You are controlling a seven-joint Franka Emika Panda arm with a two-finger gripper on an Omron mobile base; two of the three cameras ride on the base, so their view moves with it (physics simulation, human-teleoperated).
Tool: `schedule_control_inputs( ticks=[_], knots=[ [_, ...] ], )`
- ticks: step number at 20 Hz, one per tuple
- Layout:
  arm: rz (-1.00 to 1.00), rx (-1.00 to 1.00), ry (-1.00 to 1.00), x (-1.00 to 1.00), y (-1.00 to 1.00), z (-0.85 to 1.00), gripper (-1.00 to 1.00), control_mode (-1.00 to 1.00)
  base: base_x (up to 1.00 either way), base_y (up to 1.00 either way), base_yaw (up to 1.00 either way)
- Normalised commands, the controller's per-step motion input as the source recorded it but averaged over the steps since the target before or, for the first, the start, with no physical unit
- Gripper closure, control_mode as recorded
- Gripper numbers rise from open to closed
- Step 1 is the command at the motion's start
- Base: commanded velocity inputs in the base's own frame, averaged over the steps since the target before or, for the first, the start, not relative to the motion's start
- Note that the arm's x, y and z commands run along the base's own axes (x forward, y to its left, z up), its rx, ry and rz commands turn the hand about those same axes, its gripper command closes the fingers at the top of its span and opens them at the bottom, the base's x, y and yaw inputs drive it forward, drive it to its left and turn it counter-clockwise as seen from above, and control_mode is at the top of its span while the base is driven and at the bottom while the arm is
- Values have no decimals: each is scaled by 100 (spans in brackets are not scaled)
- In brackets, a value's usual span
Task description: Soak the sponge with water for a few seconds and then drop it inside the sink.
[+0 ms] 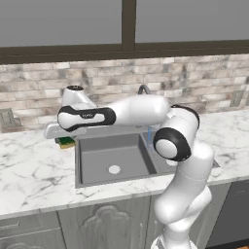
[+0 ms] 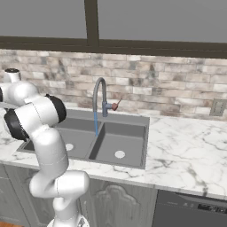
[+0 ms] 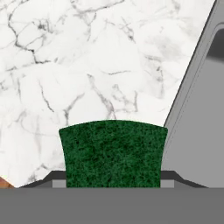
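1. Sponge (image 3: pixel 113 153) sits between the gripper's (image 3: pixel 113 183) two fingertips, its dark green top facing the hand camera. A fingertip (image 3: pixel 56 180) shows at each side of it, at 9 and 3 o'clock, pressed up against its edges.

2. Jaws are drawn in onto the sponge, so I judge it gripped rather than just touched. Whether it is lifted off the marble counter (image 3: pixel 65 65) or resting on it, I cannot tell.

3. Seen from the left base camera, the sponge (image 1: pixel 66 142) lies just beside the sink's (image 1: pixel 85 165) corner, at about 10 o'clock from the near basin, with its yellow layer showing under the green.

4. It sits there, by my reading, because the counter by the sink is its starting spot; the arm reaches out flat over the counter to take it.

5. Water (image 2: pixel 95 123) runs from the faucet (image 2: pixel 99 95) in a thin blue stream, falling near the divider between the basins. It is well apart from the sponge, toward 3 o'clock.

6. Soaking is not yet done; the sponge looks clear of the stream.
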Motion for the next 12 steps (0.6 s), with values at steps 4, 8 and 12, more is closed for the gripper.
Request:
schedule_control_inputs(
  ticks=[4,8,12],
  knots=[
    [0,1,-2,-30,-23,31,100,-100,0,0,0],
    [0,0,0,-29,-25,9,100,-100,0,0,0],
    [0,0,-4,-33,-24,10,100,-100,0,0,0]
  ],
)
